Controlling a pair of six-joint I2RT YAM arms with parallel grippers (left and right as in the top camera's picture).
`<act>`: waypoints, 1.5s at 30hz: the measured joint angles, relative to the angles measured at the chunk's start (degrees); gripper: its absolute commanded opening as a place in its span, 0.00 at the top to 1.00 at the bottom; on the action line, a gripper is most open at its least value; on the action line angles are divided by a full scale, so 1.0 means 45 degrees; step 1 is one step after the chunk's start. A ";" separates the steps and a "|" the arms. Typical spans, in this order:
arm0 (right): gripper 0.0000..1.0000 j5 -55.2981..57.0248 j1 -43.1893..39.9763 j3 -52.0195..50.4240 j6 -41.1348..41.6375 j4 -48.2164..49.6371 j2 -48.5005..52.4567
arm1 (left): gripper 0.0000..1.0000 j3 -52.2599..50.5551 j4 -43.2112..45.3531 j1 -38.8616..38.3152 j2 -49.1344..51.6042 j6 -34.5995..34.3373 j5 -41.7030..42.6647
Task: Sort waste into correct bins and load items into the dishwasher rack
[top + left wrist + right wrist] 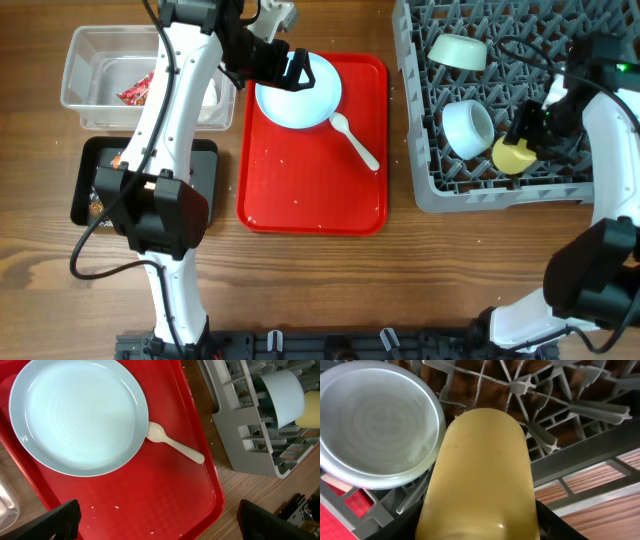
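The light blue plate [297, 92] and the white spoon [354, 140] lie on the red tray [312, 200]; both also show in the left wrist view, plate [80, 415], spoon [175, 449]. Loose rice grains [116, 507] dot the tray. My left gripper [290, 68] is open and empty above the plate. My right gripper [530, 135] is shut on the yellow cup [480, 475] over the grey rack [500, 185], next to the light blue bowl [466, 128]. The pale green bowl [458, 50] sits in the rack. The clear tub [90, 70] holds the red wrapper [135, 92].
The black tray [90, 180] lies in front of the clear tub, mostly hidden by my left arm. The red tray's rim stands close to the rack's left wall. Bare wood lies along the front of the table.
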 measured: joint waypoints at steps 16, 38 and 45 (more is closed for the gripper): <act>0.13 -0.0690 -0.0131 0.0005 0.0112 0.0005 0.0000 | 0.00 0.0000 -0.0005 0.0005 0.0000 0.0000 0.0000; 0.27 -0.2754 0.7742 0.0690 -0.1817 0.5581 0.1501 | 0.00 0.0000 -0.0622 0.0189 0.0000 -0.0952 -0.0612; 0.47 -0.2759 0.7854 0.0690 -0.2220 0.6387 0.4153 | 0.00 0.0000 -0.0792 0.4090 0.0000 -0.3123 -0.1015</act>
